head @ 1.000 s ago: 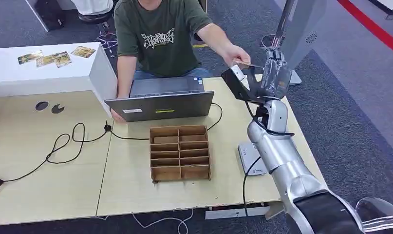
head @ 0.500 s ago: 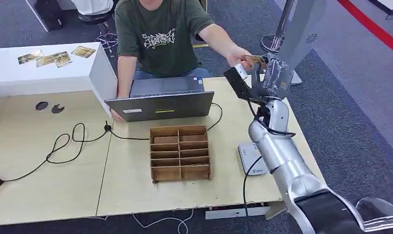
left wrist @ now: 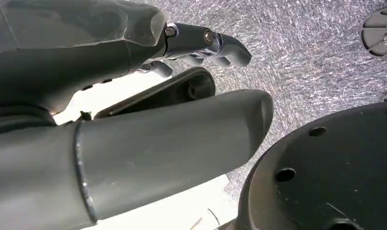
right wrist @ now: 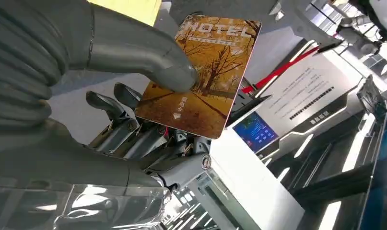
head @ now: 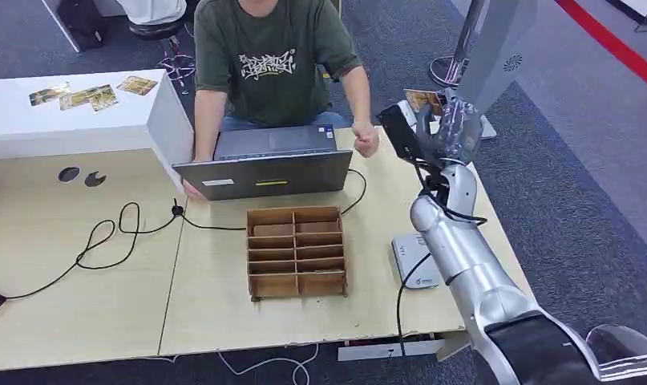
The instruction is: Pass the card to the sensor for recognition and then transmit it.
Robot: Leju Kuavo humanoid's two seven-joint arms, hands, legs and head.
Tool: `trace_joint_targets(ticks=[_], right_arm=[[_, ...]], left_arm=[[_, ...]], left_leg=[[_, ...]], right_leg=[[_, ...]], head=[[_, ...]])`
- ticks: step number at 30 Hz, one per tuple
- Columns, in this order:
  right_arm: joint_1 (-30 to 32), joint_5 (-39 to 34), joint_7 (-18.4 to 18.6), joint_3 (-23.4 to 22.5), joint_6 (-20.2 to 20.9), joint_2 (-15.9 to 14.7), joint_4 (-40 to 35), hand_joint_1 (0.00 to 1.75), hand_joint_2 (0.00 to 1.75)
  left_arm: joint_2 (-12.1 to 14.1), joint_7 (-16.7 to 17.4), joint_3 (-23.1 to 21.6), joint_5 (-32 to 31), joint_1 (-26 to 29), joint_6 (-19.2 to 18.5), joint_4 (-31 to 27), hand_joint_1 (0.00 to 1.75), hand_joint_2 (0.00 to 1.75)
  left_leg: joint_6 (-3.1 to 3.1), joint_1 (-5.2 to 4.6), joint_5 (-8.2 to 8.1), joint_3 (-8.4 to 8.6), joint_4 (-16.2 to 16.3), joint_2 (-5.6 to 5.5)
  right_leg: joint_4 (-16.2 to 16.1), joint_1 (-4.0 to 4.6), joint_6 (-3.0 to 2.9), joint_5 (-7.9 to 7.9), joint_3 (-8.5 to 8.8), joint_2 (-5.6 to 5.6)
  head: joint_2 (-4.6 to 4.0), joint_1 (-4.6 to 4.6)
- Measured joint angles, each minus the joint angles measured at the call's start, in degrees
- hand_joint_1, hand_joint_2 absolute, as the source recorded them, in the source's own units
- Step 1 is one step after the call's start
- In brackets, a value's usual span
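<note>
My right hand (head: 452, 127) is raised over the table's far right corner and pinches an orange hotel card (head: 422, 99). In the right wrist view the card (right wrist: 208, 72) with its autumn-tree print lies between the thumb (right wrist: 148, 57) and the dark fingers (right wrist: 134, 129) beneath it. The white sensor pad (head: 416, 261) lies flat on the table near the right edge, well below and nearer to me than the hand. My left hand (left wrist: 134, 124) hangs over grey carpet, fingers extended, holding nothing.
A person in a green shirt (head: 268, 60) sits behind a laptop (head: 264, 164), one fist near its right corner. A wooden compartment box (head: 296, 251) stands mid-table. A black cable (head: 111, 241) loops on the left. Several cards (head: 87, 95) lie on a white box.
The person let go of the card and drew the hand back to the laptop. My right hand now holds the card alone and has turned slightly.
</note>
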Motion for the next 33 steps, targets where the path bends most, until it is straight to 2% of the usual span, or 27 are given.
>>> trace_joint_targets(ticks=[15, 17, 20, 21, 23, 29, 33], right_arm=[[-0.01, -0.67, -0.04, 0.0, 0.34, 0.0, 0.0, 1.75, 1.75], [-0.13, -4.43, -0.46, -0.04, 3.2, 0.0, 0.0, 1.75, 1.75], [-0.58, -14.49, -0.57, -0.76, 10.67, 0.26, 0.11, 1.75, 1.75], [-1.01, -18.09, -0.06, -1.29, 13.63, 0.42, 0.42, 1.75, 1.75], [-1.98, -20.9, 1.47, -1.57, 16.73, 0.52, 1.34, 1.75, 1.75], [-5.97, -24.83, 4.35, -1.57, 22.78, 0.5, 6.08, 1.75, 1.75], [-6.61, -27.66, 4.28, -1.55, 23.8, 0.17, 7.67, 1.75, 1.75]], left_arm=[[0.0, -0.02, 0.0, 0.02, 0.03, 0.0, 0.0, 0.0, 0.0], [0.0, -0.02, 0.02, 0.29, 0.06, -0.04, 0.0, 0.0, 0.0], [-0.02, -0.02, 0.13, 1.14, 0.18, -0.17, 0.0, 0.0, 0.0], [-0.02, -0.02, 0.17, 1.38, 0.27, -0.26, 0.0, 0.0, 0.0], [-0.07, -0.09, 0.2, 1.66, 0.39, -0.39, 0.02, 0.0, 0.0], [-0.2, -0.09, 0.28, 2.06, 0.85, -0.9, 0.02, 0.0, 0.0], [-0.26, -0.09, 0.57, 2.18, 1.1, -0.96, 0.02, 0.0, 0.0]], left_leg=[[0.0, 0.0, 0.0, 0.0, 0.0, 0.0], [0.0, 0.0, 0.0, 0.0, 0.0, -0.01], [0.0, 0.0, 0.0, -0.01, 0.0, -0.01], [0.0, 0.0, 0.0, -0.01, 0.0, -0.01], [0.0, 0.0, 0.0, -0.01, 0.0, -0.01], [0.0, 0.0, 0.01, 0.01, 0.0, -0.01], [0.0, 0.0, 0.0, 0.0, 0.0, -0.02]], right_leg=[[0.0, 0.0, 0.0, 0.0, 0.0, -0.01], [0.0, 0.0, 0.0, 0.0, 0.02, -0.01], [0.0, 0.0, 0.0, 0.0, 0.02, -0.01], [0.0, 0.0, 0.01, 0.01, 0.02, -0.01], [0.0, 0.0, 0.01, 0.01, 0.01, -0.01], [0.0, 0.0, 0.01, 0.02, 0.01, -0.01], [0.0, 0.0, 0.01, 0.01, 0.01, -0.01]], head=[[0.0, 0.0], [-0.02, 0.0], [-0.02, 0.0], [0.0, 0.0], [0.0, 0.0], [0.0, 0.0], [0.0, 0.0]])
